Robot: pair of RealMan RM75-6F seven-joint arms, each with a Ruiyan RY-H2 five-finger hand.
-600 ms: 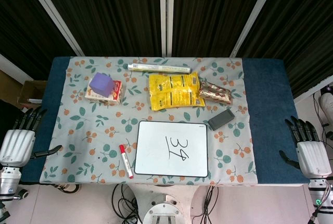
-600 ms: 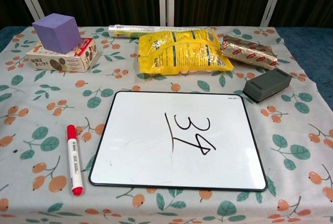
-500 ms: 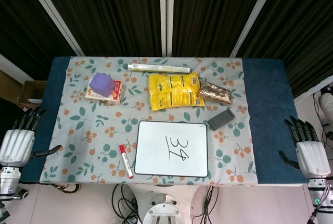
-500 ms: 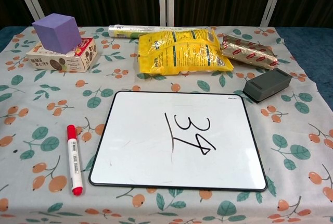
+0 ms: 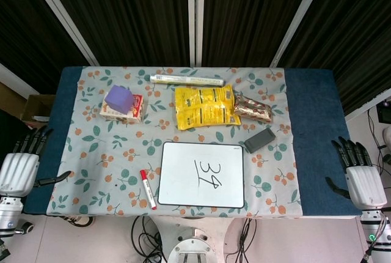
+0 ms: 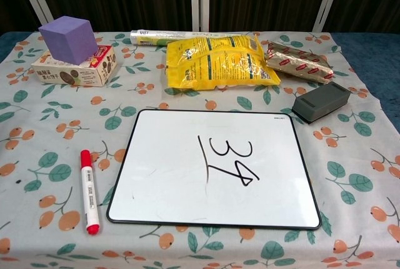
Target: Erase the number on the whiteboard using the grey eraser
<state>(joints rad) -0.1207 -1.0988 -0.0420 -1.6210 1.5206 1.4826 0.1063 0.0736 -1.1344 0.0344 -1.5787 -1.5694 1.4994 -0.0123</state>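
Observation:
The whiteboard lies flat near the table's front edge, with "34" and an underline in black ink. The grey eraser rests on the cloth just past the board's far right corner. My left hand hangs off the table's left side, fingers spread, holding nothing. My right hand is off the right side, also spread and empty. Neither hand appears in the chest view.
A red-capped marker lies left of the board. Behind it sit a yellow snack bag, a brown wrapped snack, a rolled tube, and a purple cube on a biscuit box.
My right hand has drifted slightly toward the table. The objects on the table have not moved.

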